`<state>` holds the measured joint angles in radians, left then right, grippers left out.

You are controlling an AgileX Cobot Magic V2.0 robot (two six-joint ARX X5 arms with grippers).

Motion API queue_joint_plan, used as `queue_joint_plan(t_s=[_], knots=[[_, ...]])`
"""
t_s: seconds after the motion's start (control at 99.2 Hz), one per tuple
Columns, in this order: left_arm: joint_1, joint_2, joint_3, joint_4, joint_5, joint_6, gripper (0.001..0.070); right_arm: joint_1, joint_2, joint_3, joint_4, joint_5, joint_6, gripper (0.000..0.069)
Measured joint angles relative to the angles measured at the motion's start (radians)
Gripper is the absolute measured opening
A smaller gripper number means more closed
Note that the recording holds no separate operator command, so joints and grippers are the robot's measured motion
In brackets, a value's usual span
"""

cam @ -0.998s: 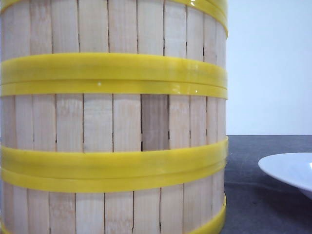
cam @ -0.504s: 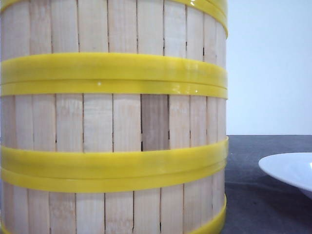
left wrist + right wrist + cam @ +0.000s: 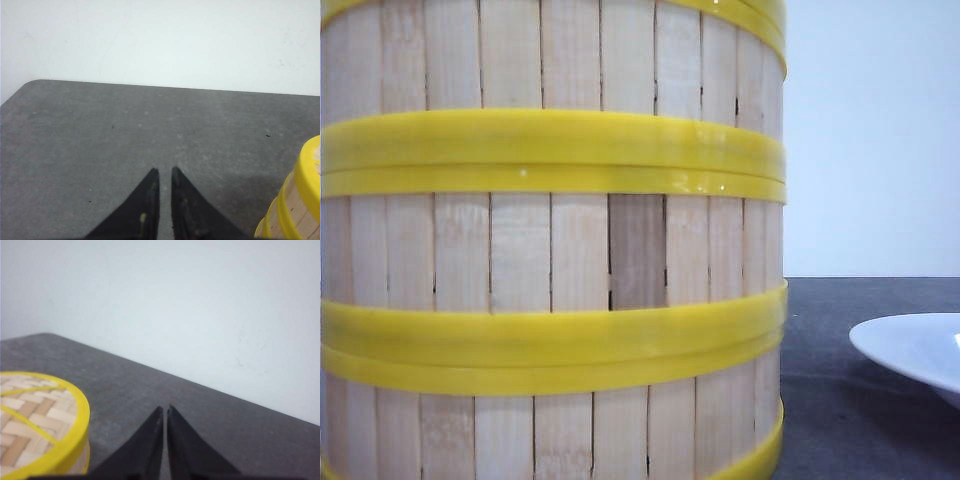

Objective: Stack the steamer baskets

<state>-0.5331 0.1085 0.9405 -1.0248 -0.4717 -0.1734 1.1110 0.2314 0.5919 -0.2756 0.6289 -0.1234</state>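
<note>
The steamer baskets (image 3: 550,250) stand stacked in one column very close to the front camera, pale slat walls between double yellow rims. Three tiers show. In the left wrist view an edge of the stack (image 3: 299,202) shows off to one side of my left gripper (image 3: 164,170), which hangs shut and empty over the grey table. My right gripper (image 3: 165,408) is also shut with nothing in it, apart from a yellow-rimmed woven lid (image 3: 37,415) that lies on top of a slatted wall. Neither gripper shows in the front view.
A white plate (image 3: 920,355) sits on the dark grey table (image 3: 860,420) to the right of the stack. A white wall (image 3: 160,40) closes off the table's far edge. The stack hides everything to the left in the front view.
</note>
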Motion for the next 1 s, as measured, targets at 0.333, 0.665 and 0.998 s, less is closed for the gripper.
queue_joint_plan(t_s=[0.333,0.665,0.998], knots=[[0.0,0.0,0.0,0.0,0.0,0.0,0.0018,0.001,-0.035,0.0,0.064,0.0,0.0,0.001],[0.0,0.0,0.0,0.0,0.0,0.0,0.0018,-0.155,-0.052,0.0,-0.018,-0.074,0.002,0.001],[0.0,0.0,0.0,0.0,0.0,0.0,0.0018,-0.759,-0.157,-0.18,0.017,-0.574,0.047,0.001]])
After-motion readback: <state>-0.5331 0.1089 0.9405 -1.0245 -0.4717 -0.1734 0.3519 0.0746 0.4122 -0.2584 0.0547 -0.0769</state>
